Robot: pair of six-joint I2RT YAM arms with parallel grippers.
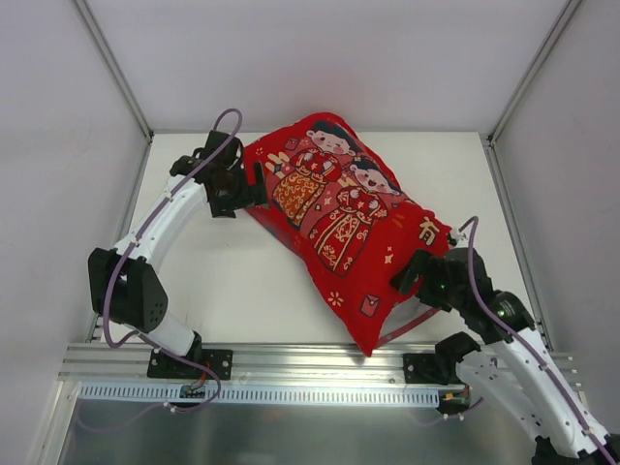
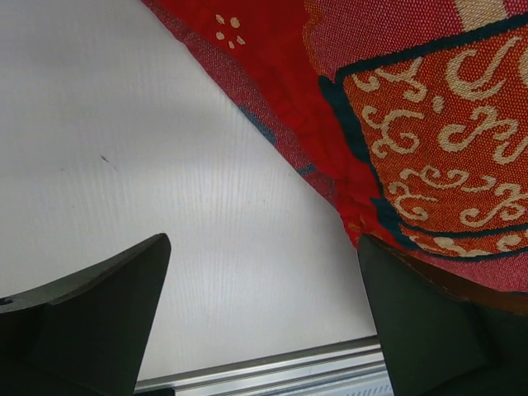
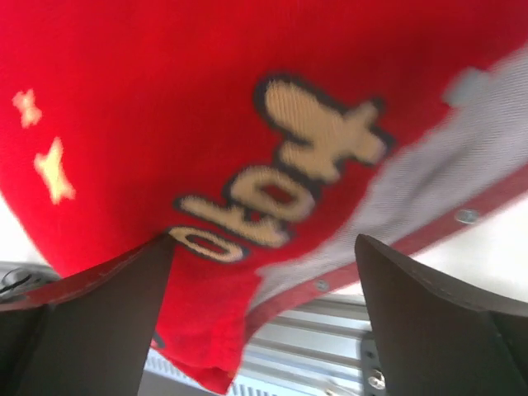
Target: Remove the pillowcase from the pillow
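Observation:
The red pillowcase (image 1: 339, 218) with two cartoon figures lies diagonally across the table, stuffed full; its near corner hangs over the front rail. The white pillow is hidden inside it. My left gripper (image 1: 254, 189) is open at the cover's far-left edge; in the left wrist view the gripper (image 2: 264, 322) holds only bare table, and its right finger (image 2: 429, 330) hovers above the pillowcase's edge. My right gripper (image 1: 412, 274) is open at the near-right edge. In the right wrist view the gripper (image 3: 264, 318) straddles the pillowcase (image 3: 165, 107), where a pale grey weave and a red snap-button strip (image 3: 396, 243) show.
The white table (image 1: 242, 281) has walls on three sides. An aluminium rail (image 1: 291, 363) runs along its front edge, between the arm bases. The rail also shows in the left wrist view (image 2: 289, 363) and the right wrist view (image 3: 322, 338).

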